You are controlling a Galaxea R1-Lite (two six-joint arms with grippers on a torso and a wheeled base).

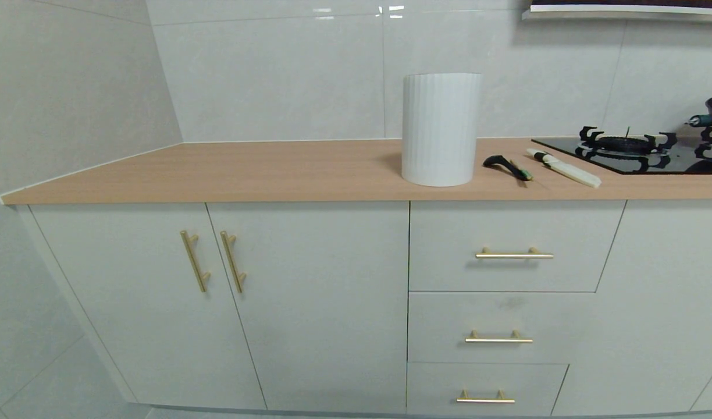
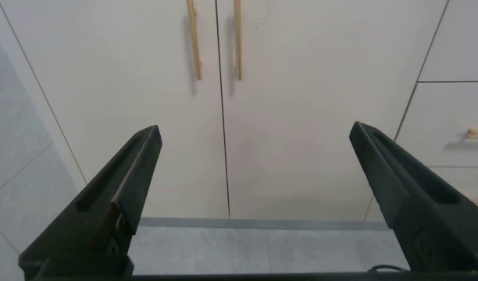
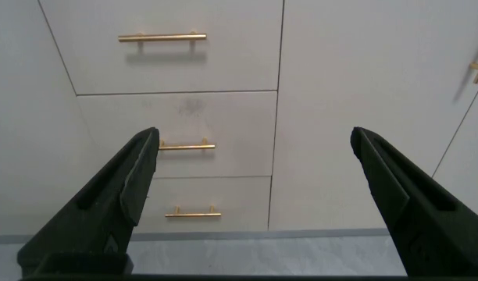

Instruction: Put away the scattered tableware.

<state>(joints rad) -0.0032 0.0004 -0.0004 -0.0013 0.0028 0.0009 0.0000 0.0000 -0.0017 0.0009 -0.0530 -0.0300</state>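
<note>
On the wooden countertop (image 1: 245,169) in front of me a tall white ribbed holder (image 1: 441,129) stands upright. Just to its right lie a black-handled utensil (image 1: 506,166), perhaps a peeler, and a pale knife (image 1: 563,167), near each other but apart, with the black gas hob (image 1: 629,156) beyond them. Under the counter I see two cabinet doors (image 1: 309,302) with gold handles (image 1: 194,261) side by side, and three stacked drawers (image 1: 565,320) below the holder.

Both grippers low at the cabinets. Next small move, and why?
Probably raise the right gripper toward the black-handled tool: it lies loose on the counter beside the white canister, on that arm's side, and the gripper is open, low at the drawers.
</note>
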